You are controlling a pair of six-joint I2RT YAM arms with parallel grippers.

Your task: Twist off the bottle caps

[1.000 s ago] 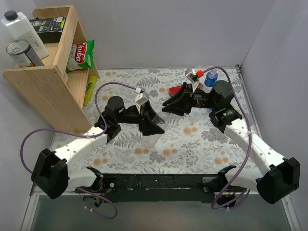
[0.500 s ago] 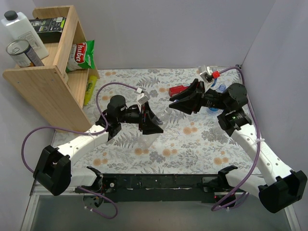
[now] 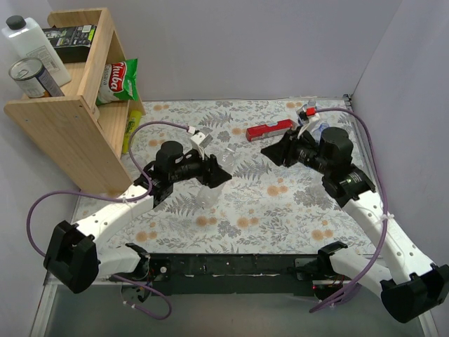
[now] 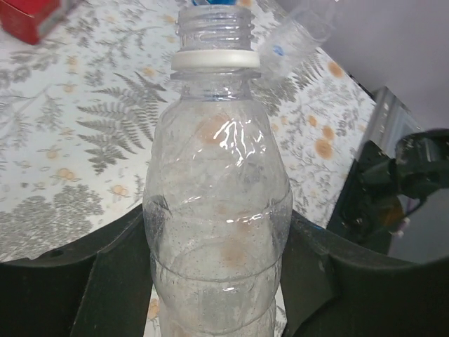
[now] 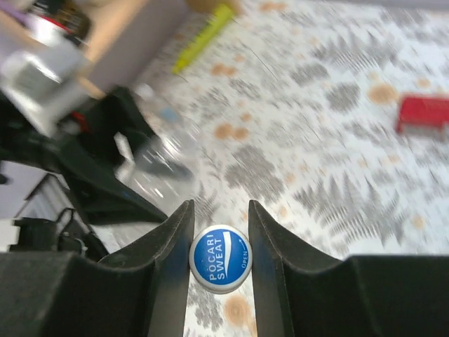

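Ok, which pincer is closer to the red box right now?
Right. The right pincer is just this side of the red box; the left pincer, gripping a bottle, is farther off to its left.

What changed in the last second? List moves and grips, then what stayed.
The right gripper, shut on the small round blue-topped plastic cap, drew back rightward, away from the left gripper and off the long red box. The left gripper turned slightly, still holding the clear crinkly uncapped plastic bottle. Box and wooden shelf stayed put.
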